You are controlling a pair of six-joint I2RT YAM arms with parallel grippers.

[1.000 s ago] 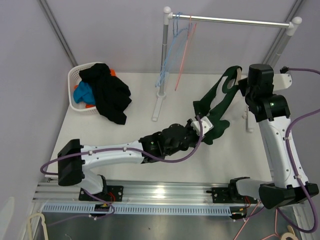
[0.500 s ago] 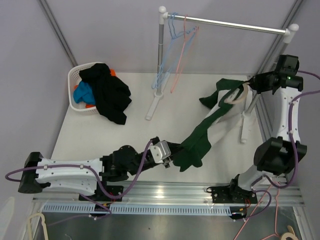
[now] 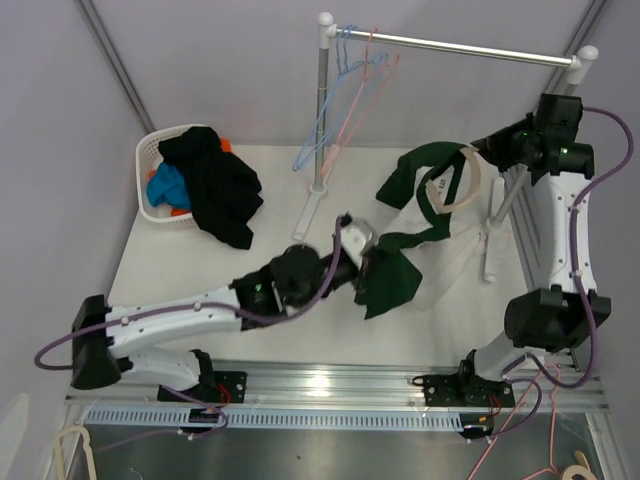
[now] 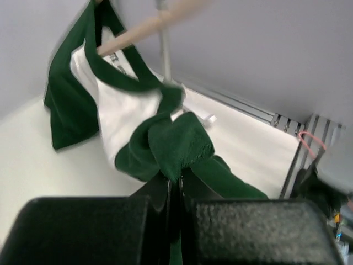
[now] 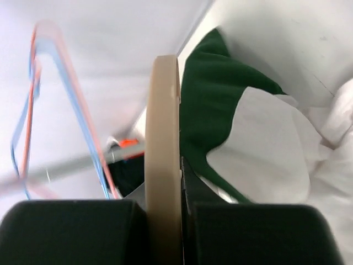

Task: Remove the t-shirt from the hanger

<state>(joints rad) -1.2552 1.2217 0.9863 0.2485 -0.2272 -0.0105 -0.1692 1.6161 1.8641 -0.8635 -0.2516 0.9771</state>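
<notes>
A white t-shirt with dark green sleeves and collar hangs between my two arms above the table's right half. My left gripper is shut on a green fold of the t-shirt at its lower end. My right gripper is shut on the beige wooden hanger, held up at the right; the hanger runs straight between the jaws. The green collar still loops round the hanger's arm.
A white basket with black, blue and orange clothes stands at the table's left. A clothes rail on white posts crosses the back, with thin blue and pink hangers at its left end. A white rail foot lies right.
My left gripper has swung up with the green fold, bunching the shirt nearer the hanger. My right gripper has moved toward the back with the hanger.
</notes>
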